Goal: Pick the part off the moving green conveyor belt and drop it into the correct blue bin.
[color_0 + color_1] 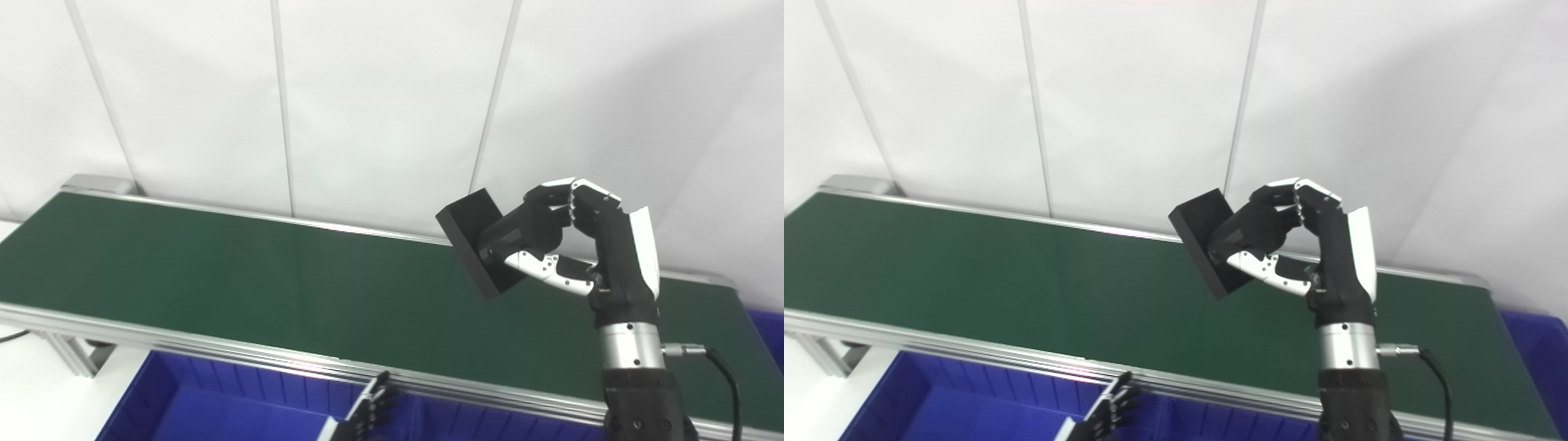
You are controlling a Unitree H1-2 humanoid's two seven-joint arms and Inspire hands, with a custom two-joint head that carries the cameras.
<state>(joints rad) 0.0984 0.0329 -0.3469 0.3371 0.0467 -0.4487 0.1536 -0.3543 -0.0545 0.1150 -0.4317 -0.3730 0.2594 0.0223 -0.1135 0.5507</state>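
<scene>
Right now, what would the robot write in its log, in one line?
right hand: shut on black part, held above green conveyor belt | left hand: low, fingers apart, over blue bin

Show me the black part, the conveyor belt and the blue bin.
Black part [470, 222]: left eye view, flat top face.
Conveyor belt [245, 269]: left eye view, bare green surface.
Blue bin [968, 392]: right eye view, ribbed inner wall.

The conveyor belt [245, 275] runs left to right, with the wall [380, 92] behind it. A bin [202, 404] sits near, below its front edge; another bin [1543, 355] lies at the belt's right end
</scene>
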